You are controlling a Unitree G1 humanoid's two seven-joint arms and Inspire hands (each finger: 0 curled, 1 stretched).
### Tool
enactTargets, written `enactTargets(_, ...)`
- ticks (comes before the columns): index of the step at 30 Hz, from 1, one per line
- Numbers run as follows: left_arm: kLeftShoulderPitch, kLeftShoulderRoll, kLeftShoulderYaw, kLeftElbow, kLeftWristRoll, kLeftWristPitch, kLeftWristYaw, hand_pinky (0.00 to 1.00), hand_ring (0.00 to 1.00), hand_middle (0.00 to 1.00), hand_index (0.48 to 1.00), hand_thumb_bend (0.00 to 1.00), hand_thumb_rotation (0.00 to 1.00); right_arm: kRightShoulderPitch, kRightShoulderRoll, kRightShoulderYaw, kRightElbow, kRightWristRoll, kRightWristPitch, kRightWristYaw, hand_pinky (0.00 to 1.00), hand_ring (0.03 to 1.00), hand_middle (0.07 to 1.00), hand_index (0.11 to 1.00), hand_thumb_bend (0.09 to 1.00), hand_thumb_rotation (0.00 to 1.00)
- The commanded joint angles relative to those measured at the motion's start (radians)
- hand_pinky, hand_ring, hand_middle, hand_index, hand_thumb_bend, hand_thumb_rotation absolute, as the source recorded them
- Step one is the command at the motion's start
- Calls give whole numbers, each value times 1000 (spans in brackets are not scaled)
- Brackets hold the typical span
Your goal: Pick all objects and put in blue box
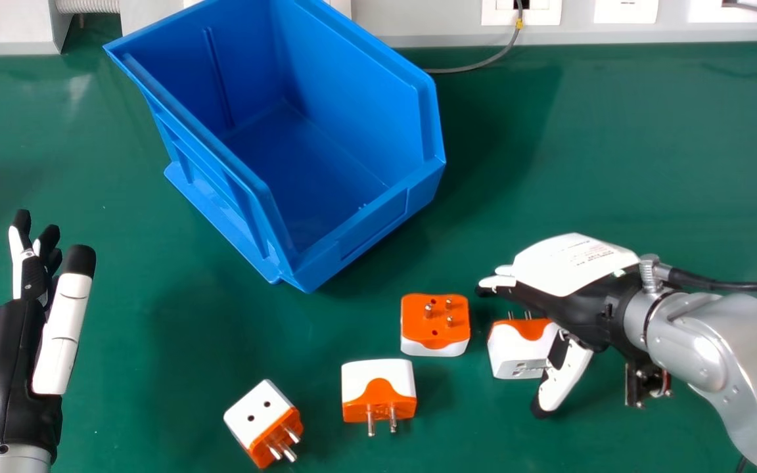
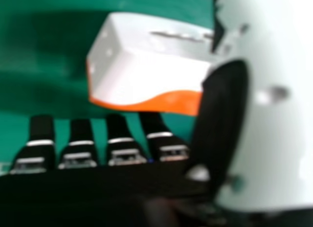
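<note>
My right hand was open, its fingers nearly straight and the thumb spread well away from them, gripping nothing. Its back bore small print, too fine for me to read. In the gap lay a white-and-orange adapter, resting on the counter; from the head the hand covered one side of it, while the right hand view gave me its white faces, one end behind the thumb. Just left sat a second adapter, pins up, then a third and a fourth nearer me. Beyond them stood the blue box, its far rim cut off. My left hand idled at the view's left.
</note>
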Motion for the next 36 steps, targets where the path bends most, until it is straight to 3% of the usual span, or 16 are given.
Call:
enactTargets(1,3,20,11,-30,-8,2,-8,992,1000,1000,1000,752,984,-8,-8,10,17,-19,8,13,846,925,921,872,648,270)
enactTargets(4,7,23,15,-36,-15,7,-14,995,1000,1000,1000,753,985,-13,-9,15,19,-25,10,9,822,906,900,855,619,214)
enactTargets(8,13,24,20,-48,-21,15,-21,998,1000,1000,1000,758,987,-21,-14,24,32,-47,-6,-30,683,779,789,768,643,87)
enactTargets(11,15,24,21,-54,-23,18,-23,998,1000,1000,1000,758,987,-24,-6,20,43,-46,-1,-58,683,779,789,768,643,87)
enactTargets(12,16,24,21,-56,-25,18,-23,999,1000,1000,1000,762,987,-24,-3,17,43,-40,4,-61,595,680,727,740,625,70)
enactTargets(14,16,27,24,-54,-32,18,-26,999,1000,1000,1000,762,987,-24,0,13,34,-30,18,-50,595,680,727,740,625,70)
enactTargets(15,16,28,25,-53,-35,18,-27,999,1000,1000,1000,765,987,-24,1,12,29,-26,24,-44,498,577,676,688,605,56)
enactTargets(17,16,29,25,-54,-39,17,-29,999,1000,1000,1000,765,987,-22,6,6,23,-13,41,-35,498,577,676,688,605,56)
enactTargets(20,19,29,27,-62,-48,20,-33,999,1000,1000,1000,778,985,-20,9,-2,14,2,62,-24,402,505,593,637,571,35)
enactTargets(27,15,27,34,-76,-58,36,-38,998,1000,1000,1000,784,982,-27,12,-10,19,29,62,-22,377,467,551,596,550,22)
enactTargets(36,12,32,40,-83,-60,41,-39,994,1000,1000,1000,780,971,-27,5,-15,36,38,31,-92,429,475,536,508,528,9)
